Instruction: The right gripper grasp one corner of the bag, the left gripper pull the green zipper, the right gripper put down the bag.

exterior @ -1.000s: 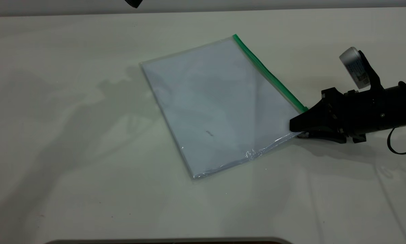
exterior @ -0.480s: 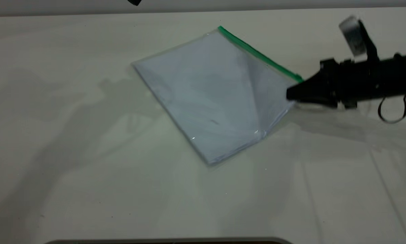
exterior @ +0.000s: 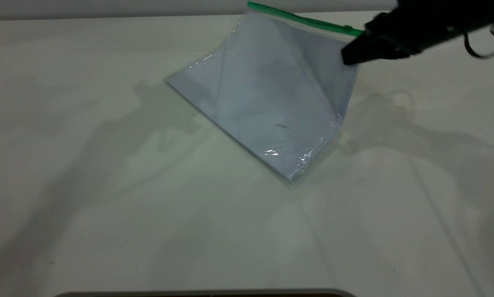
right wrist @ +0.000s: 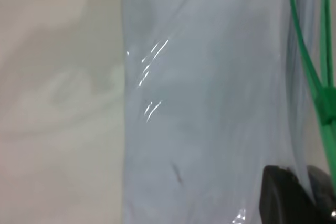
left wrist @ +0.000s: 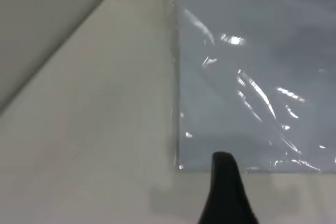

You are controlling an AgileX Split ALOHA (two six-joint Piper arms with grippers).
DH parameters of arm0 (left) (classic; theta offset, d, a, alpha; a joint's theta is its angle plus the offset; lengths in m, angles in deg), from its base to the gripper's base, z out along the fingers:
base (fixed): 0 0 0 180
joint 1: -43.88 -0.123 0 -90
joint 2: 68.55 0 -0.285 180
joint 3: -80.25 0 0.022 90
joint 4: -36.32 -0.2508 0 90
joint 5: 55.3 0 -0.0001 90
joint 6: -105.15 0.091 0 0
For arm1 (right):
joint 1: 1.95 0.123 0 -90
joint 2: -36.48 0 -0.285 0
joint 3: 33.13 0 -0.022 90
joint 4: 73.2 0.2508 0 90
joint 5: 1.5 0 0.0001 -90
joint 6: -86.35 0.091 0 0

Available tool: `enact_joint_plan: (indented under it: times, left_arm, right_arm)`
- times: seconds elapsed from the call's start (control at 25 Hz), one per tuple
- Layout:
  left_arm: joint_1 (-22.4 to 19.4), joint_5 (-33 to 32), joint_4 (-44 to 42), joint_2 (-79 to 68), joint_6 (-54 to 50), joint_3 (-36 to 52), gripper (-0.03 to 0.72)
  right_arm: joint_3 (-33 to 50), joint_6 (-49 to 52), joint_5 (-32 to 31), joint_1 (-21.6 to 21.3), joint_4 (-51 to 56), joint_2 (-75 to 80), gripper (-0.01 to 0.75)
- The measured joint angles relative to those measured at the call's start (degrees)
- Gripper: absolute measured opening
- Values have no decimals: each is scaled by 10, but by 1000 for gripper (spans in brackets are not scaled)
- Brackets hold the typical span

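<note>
My right gripper is shut on the bag's corner at the near end of the green zipper and holds it high above the table. The clear pouch hangs tilted, its opposite long edge resting on the table. The darker slider tab sits just above the gripper's tip. In the right wrist view the fingers pinch the plastic beside the green strip. My left gripper is out of the exterior view. Its wrist view shows one black finger over the table near a bag corner, apart from it.
The white table carries nothing else. Its far edge meets a grey wall just behind the raised zipper. A dark rim shows at the table's near edge.
My right gripper has risen and moved toward the far side, holding the bag's corner. The bag went from lying flat to tilted up on its long edge. The black tip at the top edge has left view.
</note>
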Motion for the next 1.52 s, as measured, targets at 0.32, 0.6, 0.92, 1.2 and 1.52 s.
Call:
enact_joint_plan:
  times: [0.32,0.6,0.92,1.2,1.52]
  left_arm:
    - [40,-40,77,-13,237,-6,590]
    - [45,-65,239,-66,503,-6,590]
    - [45,-72,421,-115,744,-6,590]
    - [45,-87,458,-126,816,-12,590]
    - [45,-127,460,-135,816,-29,590]
  right_arm:
    - [1,-14,59,65,-10,-19,35]
    - [1,-14,59,66,-10,-19,35]
    - [1,-64,59,66,-9,-19,35]
    - [1,-139,50,66,-9,-19,35]
    - [1,-140,5,66,-15,-19,35]
